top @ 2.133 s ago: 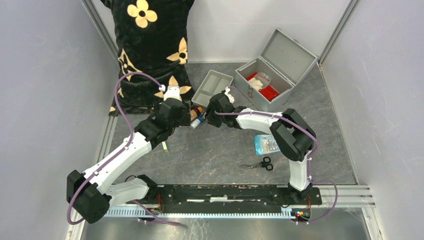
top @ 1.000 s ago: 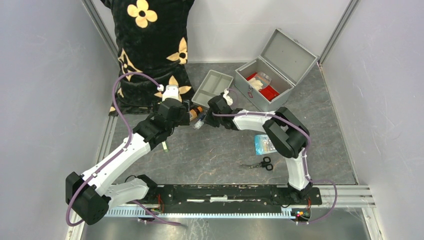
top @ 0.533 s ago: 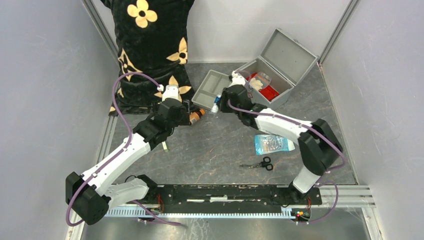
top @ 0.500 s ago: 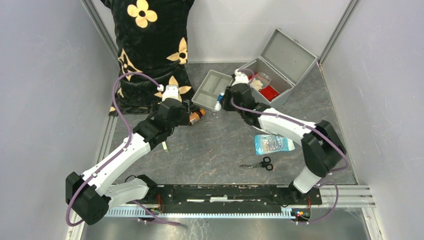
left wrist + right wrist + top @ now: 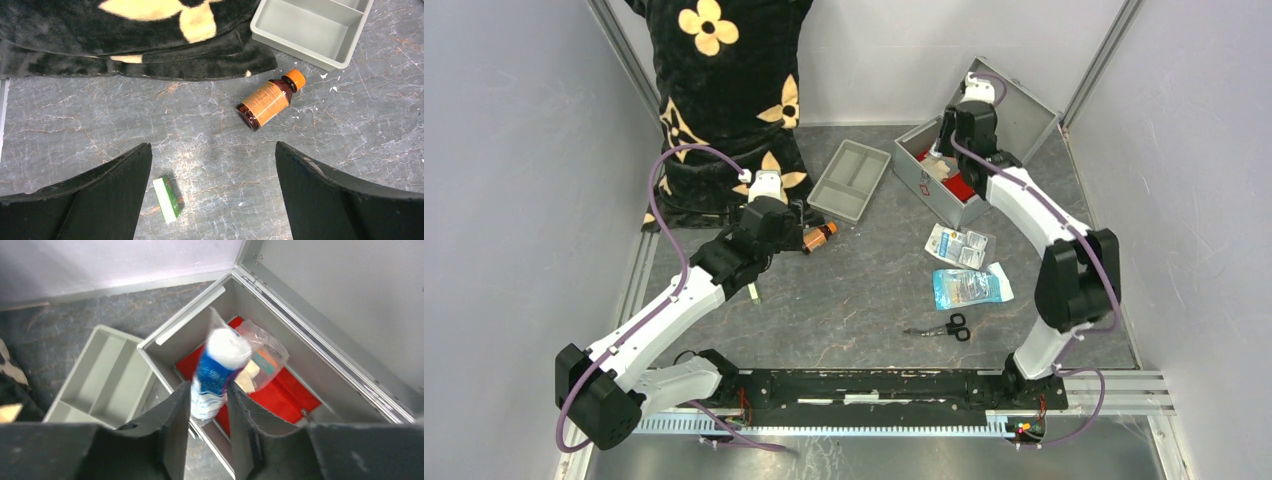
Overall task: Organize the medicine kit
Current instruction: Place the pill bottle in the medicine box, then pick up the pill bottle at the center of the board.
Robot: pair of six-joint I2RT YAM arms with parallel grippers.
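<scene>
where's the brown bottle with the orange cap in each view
Top external: brown bottle lies on the table left of centre, below the tray's near corner.
Left wrist: right of centre, upper half, on its side.
Right wrist: not in it.
Shared landmark: grey divided tray, in all three views.

The metal medicine kit was silver-grey, its flat pouch red — the soft cloth black with pale-yellow flowers, the small bottle white and blue.
</scene>
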